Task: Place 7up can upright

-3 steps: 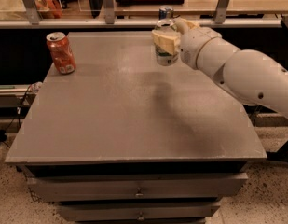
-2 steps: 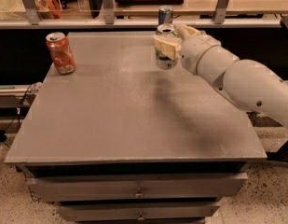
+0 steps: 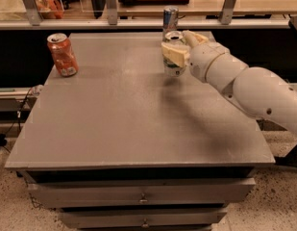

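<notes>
The 7up can [image 3: 173,67], silvery with green markings, stands upright at the far right part of the grey table [image 3: 114,119]. My gripper [image 3: 179,49] is around its upper half, cream fingers [image 3: 173,55] against its side, shut on it. The can's base is at or just above the tabletop; I cannot tell whether it touches. My white arm [image 3: 249,88] reaches in from the right.
An orange soda can [image 3: 62,55] stands upright near the far left corner. A slim blue-and-silver can [image 3: 170,18] stands at the far edge just behind the gripper. A shelf rail [image 3: 138,23] runs behind the table. Drawers [image 3: 143,196] sit below the front edge.
My gripper and the can have shifted slightly toward the far edge and a little lower. The other cans have not moved.
</notes>
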